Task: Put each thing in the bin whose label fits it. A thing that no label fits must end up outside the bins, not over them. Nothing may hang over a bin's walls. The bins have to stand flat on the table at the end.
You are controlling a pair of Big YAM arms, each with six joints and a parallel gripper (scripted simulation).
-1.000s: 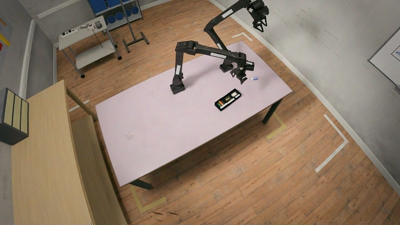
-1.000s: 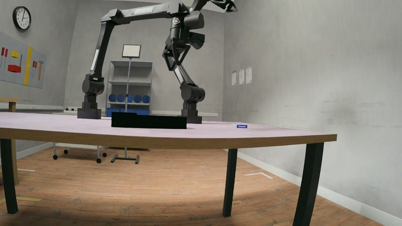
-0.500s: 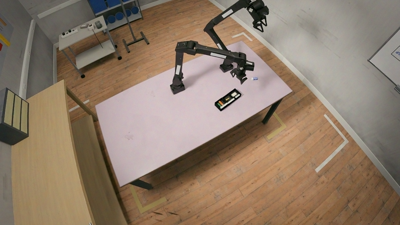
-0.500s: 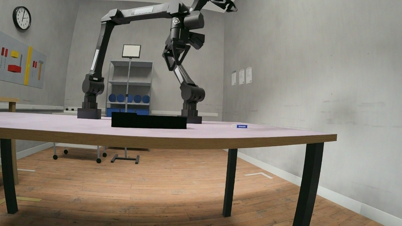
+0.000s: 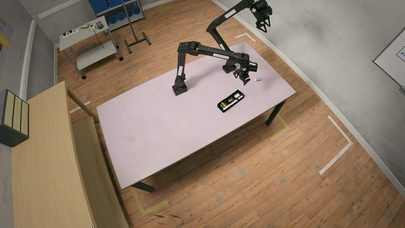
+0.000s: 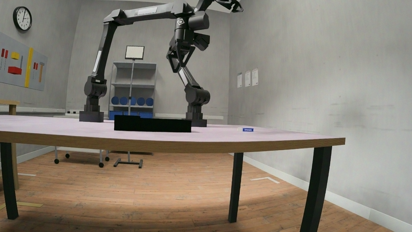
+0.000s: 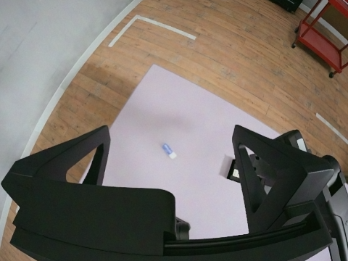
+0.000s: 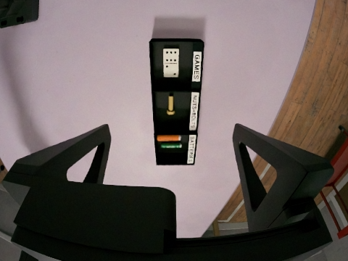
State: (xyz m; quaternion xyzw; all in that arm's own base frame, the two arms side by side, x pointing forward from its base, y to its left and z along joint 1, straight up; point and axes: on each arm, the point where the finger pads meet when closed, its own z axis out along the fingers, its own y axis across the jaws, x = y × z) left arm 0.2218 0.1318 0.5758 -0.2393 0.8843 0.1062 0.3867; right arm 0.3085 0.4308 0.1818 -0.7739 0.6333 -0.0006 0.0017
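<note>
A black row of three labelled bins (image 5: 230, 101) stands on the pink table; it also shows in the right wrist view (image 8: 176, 101). One bin holds a white domino (image 8: 170, 62), the middle one a brass bolt (image 8: 170, 104), and the last one an orange and a green stick (image 8: 170, 144). A small blue and white eraser (image 5: 257, 79) lies on the table outside the bins, toward the wall side; the left wrist view shows it too (image 7: 168, 151). My right gripper (image 5: 243, 78) is open and empty, high above the table between bins and eraser. My left gripper (image 5: 263, 26) is open and empty, far up near the wall.
The two arm bases (image 5: 179, 89) (image 5: 228, 68) stand at the table's far edge. The table's corner and edge lie close beyond the eraser. The grey wall runs along that side.
</note>
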